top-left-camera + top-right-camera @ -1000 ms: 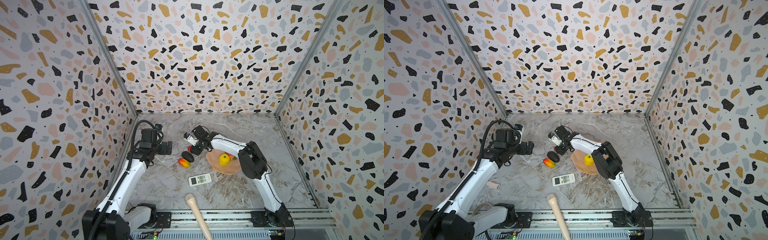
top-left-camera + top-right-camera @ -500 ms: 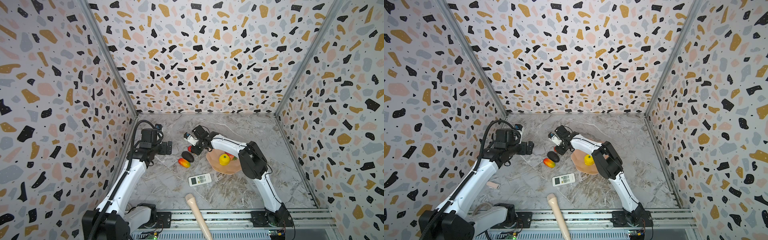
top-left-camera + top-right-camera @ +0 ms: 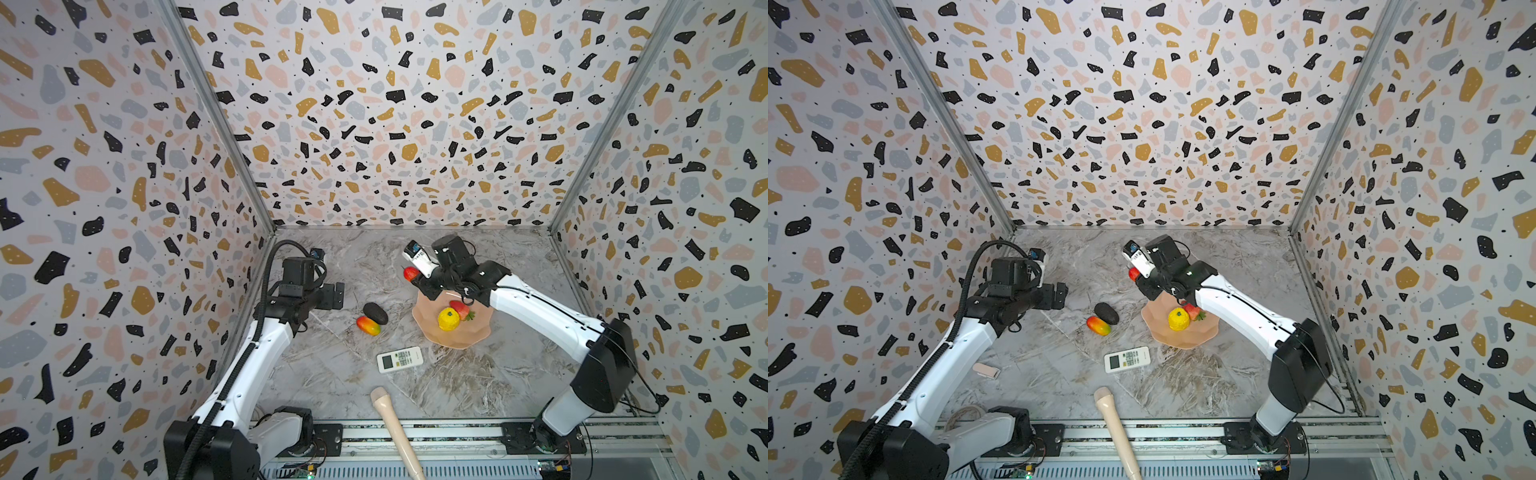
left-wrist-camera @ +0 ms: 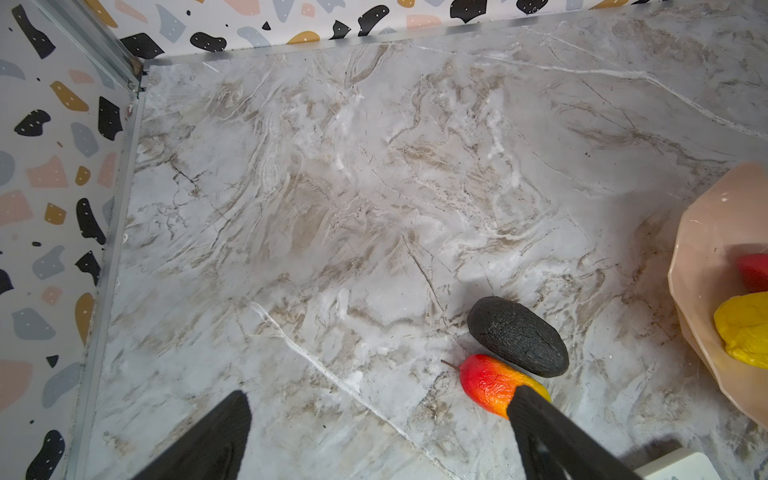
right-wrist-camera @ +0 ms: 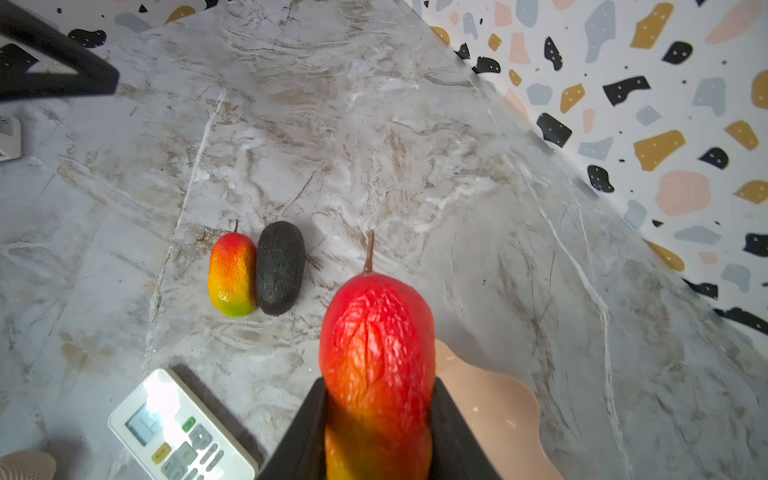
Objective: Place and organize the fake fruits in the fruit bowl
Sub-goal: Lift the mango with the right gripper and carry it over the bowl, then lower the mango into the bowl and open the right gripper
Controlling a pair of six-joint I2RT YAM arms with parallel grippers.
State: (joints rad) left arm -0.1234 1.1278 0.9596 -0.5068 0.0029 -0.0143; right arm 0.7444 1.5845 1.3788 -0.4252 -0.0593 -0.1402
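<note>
1. Two robot arms reach over a marble table (image 3: 457,386), shown from above in both top views. Clock directions take the back wall as 12.
2. The pale-pink bowl (image 3: 457,343) with its wavy rim sits right of the table's centre.
3. Inside the bowl lie a bumpy yellow citrus (image 3: 448,319) and a red strawberry (image 3: 460,308). The strawberry touches the citrus at its 1 o'clock.
4. The right gripper (image 3: 416,277) is at the bowl's 11 o'clock, by the rim. Its jaws are clamped on the held mango (image 3: 410,273).
5. In the right wrist view the held mango (image 5: 376,357) fills the gap between the black fingers (image 5: 307,432). Its red end and thin stem stick out past their tips. The bowl's rim (image 5: 498,399) shows just beside the right gripper (image 5: 378,388). How high the fruit hangs cannot be told.
6. The blackish avocado (image 3: 375,313) lies on the table at the bowl's 9 o'clock, apart from it.
7. The loose mango (image 3: 368,325) touches the avocado at its 7 o'clock.
8. The left gripper (image 3: 338,295) hangs at the avocado's 10 o'clock. In the left wrist view its jaws stand wide apart around nothing (image 4: 380,397), and one finger (image 4: 552,436) overlaps the loose mango's yellow end (image 4: 486,384).
9. The white remote (image 3: 400,359) lies at the bowl's 7 o'clock.
10. The beige stick (image 3: 395,428) lies at the remote's 6 o'clock, crossing the front rail.
</note>
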